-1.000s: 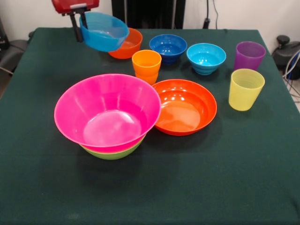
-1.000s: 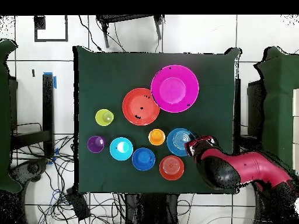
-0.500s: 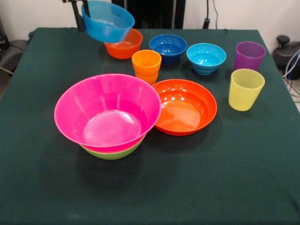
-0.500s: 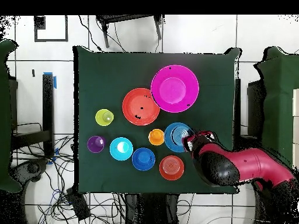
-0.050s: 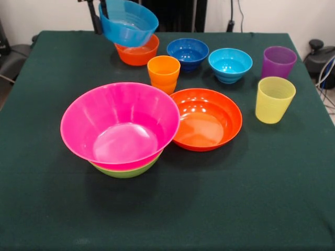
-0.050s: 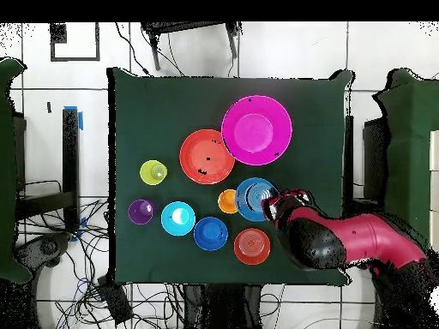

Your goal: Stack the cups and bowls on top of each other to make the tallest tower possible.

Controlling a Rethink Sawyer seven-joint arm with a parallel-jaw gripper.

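Green table: jaws clamp blue bowl rim, aloft in front view; overhead adds red arm.

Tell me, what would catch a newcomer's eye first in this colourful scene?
Probably the big pink bowl near the table's front, nested in a lime green bowl, with a shallow orange bowl touching its side. Next, the light blue bowl held tilted in the air by the end effector, above the small orange bowl at the far edge.
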